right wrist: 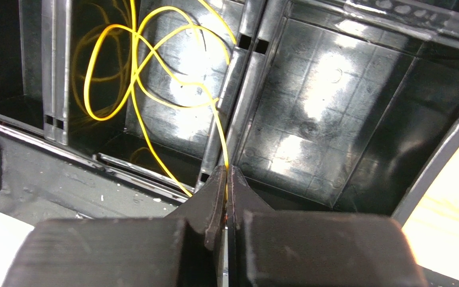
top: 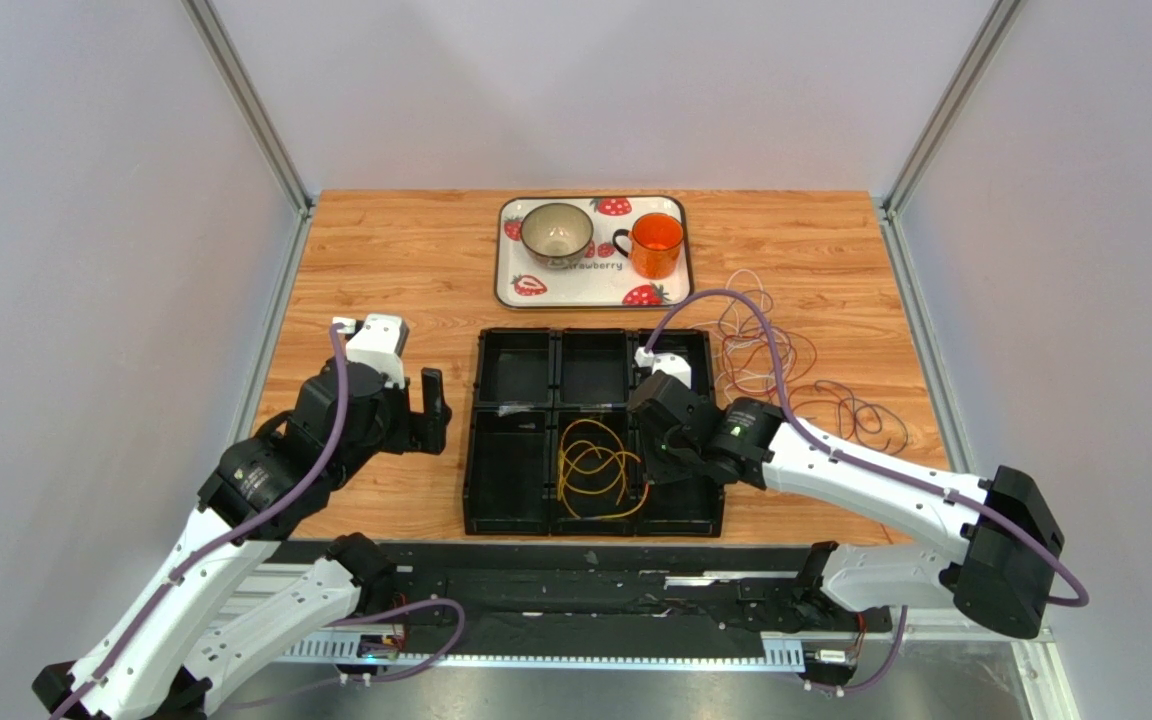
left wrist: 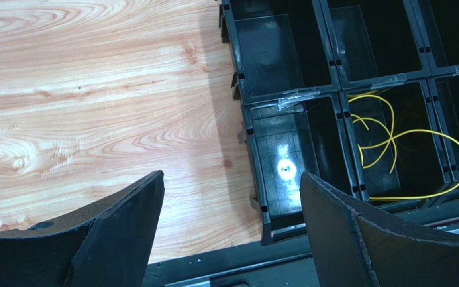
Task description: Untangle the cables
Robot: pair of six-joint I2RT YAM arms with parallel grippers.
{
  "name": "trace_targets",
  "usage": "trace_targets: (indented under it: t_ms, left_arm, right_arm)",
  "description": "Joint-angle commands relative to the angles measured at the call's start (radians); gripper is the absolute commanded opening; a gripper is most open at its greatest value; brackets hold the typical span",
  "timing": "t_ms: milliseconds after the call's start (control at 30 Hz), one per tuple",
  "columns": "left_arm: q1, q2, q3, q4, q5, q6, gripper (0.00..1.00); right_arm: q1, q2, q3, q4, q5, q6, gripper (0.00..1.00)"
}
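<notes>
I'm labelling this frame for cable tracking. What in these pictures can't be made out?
Right wrist: where the yellow cable ends, hidden inside the shut right gripper.
Top view: colours and crossings of the loose cables on the table, too thin.
Top view: near-right compartment of the organiser, covered by the right arm.

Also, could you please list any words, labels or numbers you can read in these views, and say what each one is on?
"Strawberry": printed on the white tray at the far side of the table, small and only just legible in the top view.
Nothing else is readable: no text shows on the black bin or the yellow cable, and neither wrist view shows any lettering.
</notes>
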State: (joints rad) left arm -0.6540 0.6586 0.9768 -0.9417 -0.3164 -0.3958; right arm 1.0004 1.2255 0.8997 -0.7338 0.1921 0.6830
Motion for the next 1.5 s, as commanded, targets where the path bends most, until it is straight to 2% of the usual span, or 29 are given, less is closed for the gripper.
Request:
trace_targets:
  t_ms: [0, 333, 467, 600, 800, 1133, 1400, 1467]
  left_arm:
    - [-0.004, 0.006, 0.0, 0.015, 0.0, -0.006, 0.92]
    - [-0.004, 0.009, -0.001, 0.015, -0.004, -0.008, 0.92]
    - [-0.004, 0.01, 0.0, 0.015, -0.007, -0.008, 0.92]
    - [-0.003, 0.012, 0.0, 0.014, -0.004, -0.008, 0.92]
    - [-0.004, 0.015, 0.0, 0.015, 0.002, -0.005, 0.92]
    - [-0.003, 0.001, -0.001, 0.018, 0.005, -0.003, 0.92]
    - [-0.004, -0.002, -0.003, 0.021, 0.008, -0.003, 0.92]
    - [-0.003, -0.004, -0.003, 0.02, 0.007, -0.003, 0.92]
  right_arm:
    - [0.006, 0.011, 0.071, 0.059, -0.026, -0.017, 0.0]
    - [0.006, 0.115, 0.186, 0.18, -0.125, -0.036, 0.0]
    - [0.006, 0.123, 0.177, 0.241, -0.121, -0.037, 0.0]
    - [0.006, 0.207, 0.157, 0.258, -0.123, -0.049, 0.0]
    - [0.004, 0.298, 0.157, 0.263, -0.036, -0.095, 0.0]
    - [-0.005, 0.407, 0.251, 0.191, 0.243, -0.178, 0.0]
    - [-0.005, 0.417, 0.286, 0.165, 0.303, -0.197, 0.0]
    - [-0.003, 0.413, 0.295, 0.145, 0.302, -0.197, 0.03]
